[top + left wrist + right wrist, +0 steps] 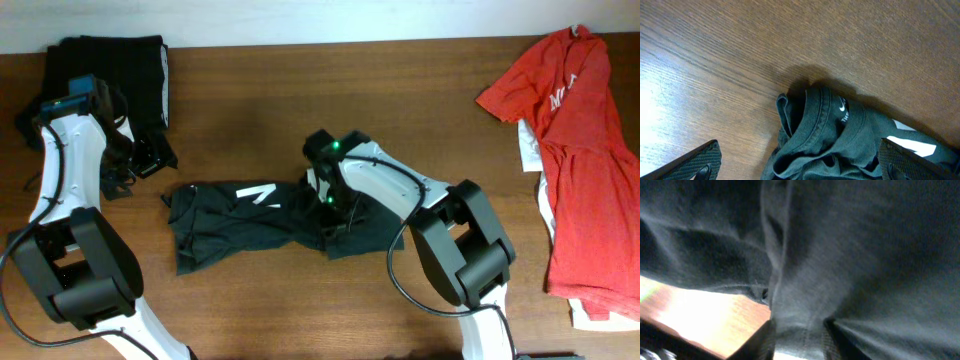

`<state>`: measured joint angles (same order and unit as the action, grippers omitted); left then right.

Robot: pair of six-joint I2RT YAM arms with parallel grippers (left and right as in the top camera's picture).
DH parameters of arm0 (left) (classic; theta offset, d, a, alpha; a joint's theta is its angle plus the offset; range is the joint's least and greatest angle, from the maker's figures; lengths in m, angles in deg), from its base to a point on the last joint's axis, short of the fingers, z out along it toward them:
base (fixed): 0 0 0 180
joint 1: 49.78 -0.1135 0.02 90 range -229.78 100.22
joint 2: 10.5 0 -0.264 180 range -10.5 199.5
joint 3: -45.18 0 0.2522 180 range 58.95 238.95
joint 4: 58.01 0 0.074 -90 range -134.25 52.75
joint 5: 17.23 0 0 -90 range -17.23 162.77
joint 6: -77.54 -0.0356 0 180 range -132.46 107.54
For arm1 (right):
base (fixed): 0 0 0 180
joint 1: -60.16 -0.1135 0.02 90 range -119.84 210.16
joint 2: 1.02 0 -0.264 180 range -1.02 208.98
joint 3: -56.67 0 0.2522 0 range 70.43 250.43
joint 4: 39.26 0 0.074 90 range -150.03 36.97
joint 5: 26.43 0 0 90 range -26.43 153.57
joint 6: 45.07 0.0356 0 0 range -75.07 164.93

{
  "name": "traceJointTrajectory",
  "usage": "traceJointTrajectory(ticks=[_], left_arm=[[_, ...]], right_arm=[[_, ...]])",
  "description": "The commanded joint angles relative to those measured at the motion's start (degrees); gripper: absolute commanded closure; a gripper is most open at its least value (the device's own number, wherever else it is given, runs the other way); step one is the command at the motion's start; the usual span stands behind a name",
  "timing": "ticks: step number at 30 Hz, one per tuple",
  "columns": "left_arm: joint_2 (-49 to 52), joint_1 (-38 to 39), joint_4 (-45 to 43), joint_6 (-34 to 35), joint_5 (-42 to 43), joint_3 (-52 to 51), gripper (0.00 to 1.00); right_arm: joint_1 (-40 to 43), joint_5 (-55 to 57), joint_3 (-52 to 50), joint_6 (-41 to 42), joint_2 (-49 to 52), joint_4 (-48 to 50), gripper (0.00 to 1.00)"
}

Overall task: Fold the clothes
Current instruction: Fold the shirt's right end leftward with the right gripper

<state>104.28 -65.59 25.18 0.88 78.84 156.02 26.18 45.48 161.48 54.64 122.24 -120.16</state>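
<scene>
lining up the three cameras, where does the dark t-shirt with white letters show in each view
Overhead: the dark T-shirt lies crumpled mid-frame, right gripper on its right end.
Left wrist: lower right, its collar showing.
Right wrist: fills most of the frame, a fold between the opening fingers.
Shared landmark: the brown wooden table.

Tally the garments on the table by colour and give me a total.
Charcoal T-shirt: 1
Red T-shirt: 1
Black folded garment: 1
White cloth, mostly hidden under the red one: 1
Total: 4
</scene>
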Motion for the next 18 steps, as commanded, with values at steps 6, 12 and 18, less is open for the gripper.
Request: traceJointTrajectory(ticks=[6,12,18], left_arm=[[-0.04,0.07,1.36,-0.13,0.15,0.46,0.01],[-0.04,0.07,1.31,-0.13,0.13,0.46,0.01],[-0.04,0.07,1.75,-1.42,0.15,0.46,0.01]], right_arm=[[17.92,9.09,10.99,-3.72,-0.09,-10.97,0.82],[17.68,5.25,-7.61,-3.23,-0.09,4.79,0.78],[32.5,12.37,-9.7,2.8,-0.07,9.99,0.96]])
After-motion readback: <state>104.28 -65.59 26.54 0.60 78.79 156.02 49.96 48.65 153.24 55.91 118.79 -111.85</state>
